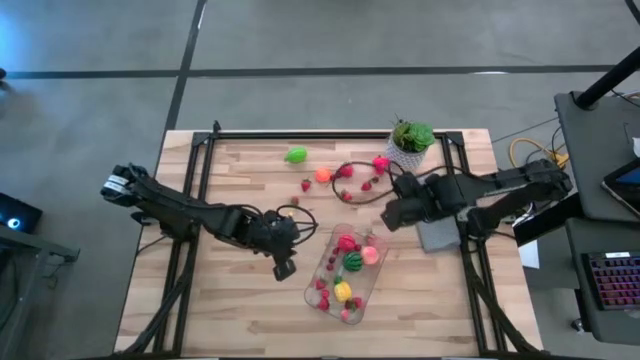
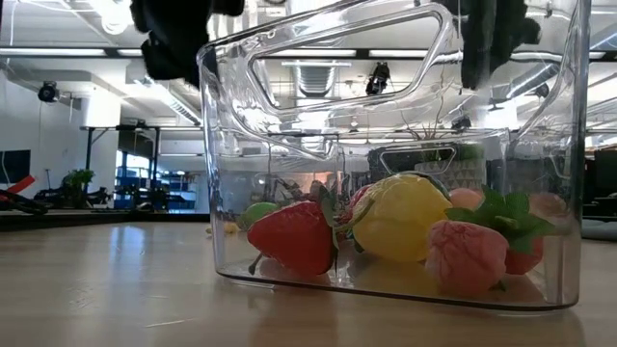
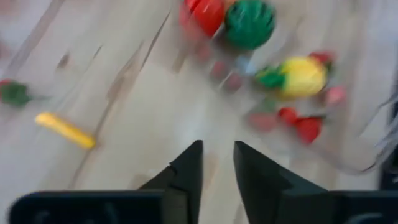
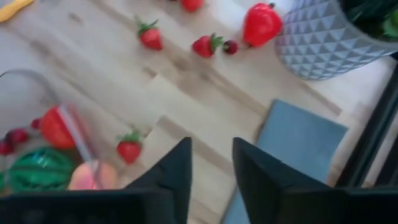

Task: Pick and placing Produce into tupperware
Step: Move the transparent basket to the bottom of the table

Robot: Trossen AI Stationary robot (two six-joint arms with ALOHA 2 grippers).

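The clear tupperware (image 1: pixel 347 275) stands on the wooden table and holds several pieces: red berries, a dark green one, a yellow one and a pink one. In the low view the tupperware (image 2: pixel 395 164) fills the front, with a strawberry (image 2: pixel 294 236) and a yellow fruit (image 2: pixel 400 217) on its floor. More produce lies loose toward the far edge: a light green piece (image 1: pixel 296 155), an orange one (image 1: pixel 322 175) and red berries (image 1: pixel 367 185). My left gripper (image 1: pixel 285 265) hovers just left of the tupperware, narrowly open and holding nothing (image 3: pixel 217 163). My right gripper (image 1: pixel 390 215) hangs above the tupperware's far right, narrowly open and empty (image 4: pixel 211 163).
A leafy plant in a white pot (image 1: pixel 410 140) stands at the far right. A flat grey slab (image 1: pixel 437 235) lies right of the tupperware. A dark cable loop (image 1: pixel 350 180) of my right arm hangs over the loose berries. A yellow piece (image 3: pixel 65 129) lies on the table ahead of my left gripper.
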